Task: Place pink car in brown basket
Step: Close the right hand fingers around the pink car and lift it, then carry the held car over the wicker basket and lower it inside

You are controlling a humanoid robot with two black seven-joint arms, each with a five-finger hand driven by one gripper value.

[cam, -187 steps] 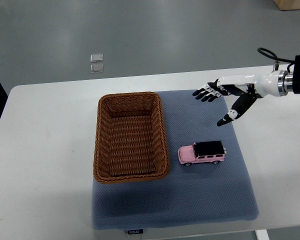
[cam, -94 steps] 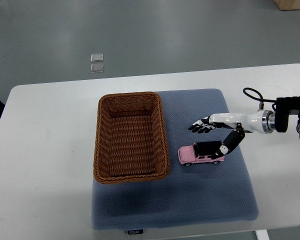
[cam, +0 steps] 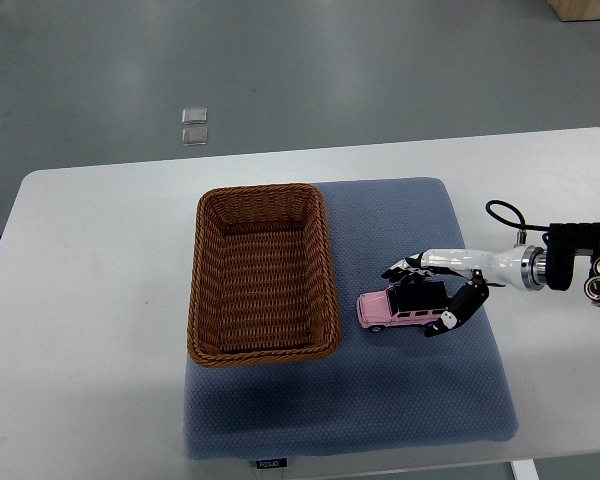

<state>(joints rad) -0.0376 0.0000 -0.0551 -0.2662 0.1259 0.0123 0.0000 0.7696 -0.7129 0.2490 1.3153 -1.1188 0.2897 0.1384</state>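
The pink car [cam: 385, 309], a toy with a black roof, lies on the blue-grey mat [cam: 380, 400] just right of the brown wicker basket [cam: 262, 270]. The basket holds nothing. My right hand [cam: 417, 297] comes in from the right edge and straddles the rear half of the car. Its fingers [cam: 405, 269] reach over the far side of the roof. Its thumb [cam: 446, 320] lies against the near rear side. The hand is still spread and the car rests on the mat. The left arm is out of view.
The mat lies on a white table [cam: 100, 300] and the basket sits on its left part. Two small clear squares [cam: 193, 126] lie on the grey floor beyond the table. My right wrist and cable [cam: 550, 265] lie over the table's right side.
My right hand has come down and toward me from above the mat's far right part. It now sits around the car's rear. The car and basket have not moved.
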